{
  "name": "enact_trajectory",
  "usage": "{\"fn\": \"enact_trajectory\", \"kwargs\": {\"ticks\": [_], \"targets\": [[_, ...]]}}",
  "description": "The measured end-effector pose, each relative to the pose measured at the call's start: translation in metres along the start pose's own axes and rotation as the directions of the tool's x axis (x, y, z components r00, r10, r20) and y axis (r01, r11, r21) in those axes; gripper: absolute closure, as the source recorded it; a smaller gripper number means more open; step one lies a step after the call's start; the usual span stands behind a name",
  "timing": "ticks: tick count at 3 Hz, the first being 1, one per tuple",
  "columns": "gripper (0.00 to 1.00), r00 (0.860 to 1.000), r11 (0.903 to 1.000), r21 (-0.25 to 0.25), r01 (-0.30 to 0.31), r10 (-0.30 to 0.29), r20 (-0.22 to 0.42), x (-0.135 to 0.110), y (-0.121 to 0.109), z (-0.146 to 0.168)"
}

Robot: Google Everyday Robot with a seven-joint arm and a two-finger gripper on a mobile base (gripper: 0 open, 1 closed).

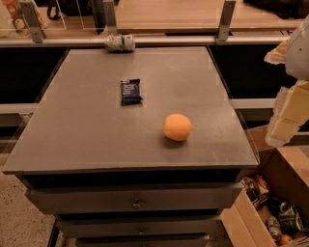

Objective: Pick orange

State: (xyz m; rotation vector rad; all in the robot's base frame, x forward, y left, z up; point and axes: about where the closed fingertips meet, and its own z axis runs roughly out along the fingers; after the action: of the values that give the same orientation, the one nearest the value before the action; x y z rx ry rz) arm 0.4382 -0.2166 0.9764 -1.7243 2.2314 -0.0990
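Observation:
The orange is round, smooth and plain. It rests on the grey table top, right of centre and towards the front edge. My gripper shows as a pale shape at the right edge of the camera view. It hangs beyond the table's right side, well to the right of the orange and apart from it. Nothing shows in its grasp.
A small dark blue snack packet lies left of and behind the orange. A crushed green-and-white can lies at the back edge. An open cardboard box of cans stands on the floor at the lower right. A railed wooden counter runs behind the table.

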Motion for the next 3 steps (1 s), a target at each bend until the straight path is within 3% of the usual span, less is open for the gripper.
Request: {"fn": "enact_trajectory", "kwargs": {"ticks": [1, 3], "targets": [[0.00, 1.000, 1.0000, 0.007, 0.002, -0.002, -0.003, -0.003, 0.000, 0.000], [0.00, 0.998, 0.9974, -0.016, 0.070, -0.070, 0.002, -0.049, 0.023, 0.034]]}}
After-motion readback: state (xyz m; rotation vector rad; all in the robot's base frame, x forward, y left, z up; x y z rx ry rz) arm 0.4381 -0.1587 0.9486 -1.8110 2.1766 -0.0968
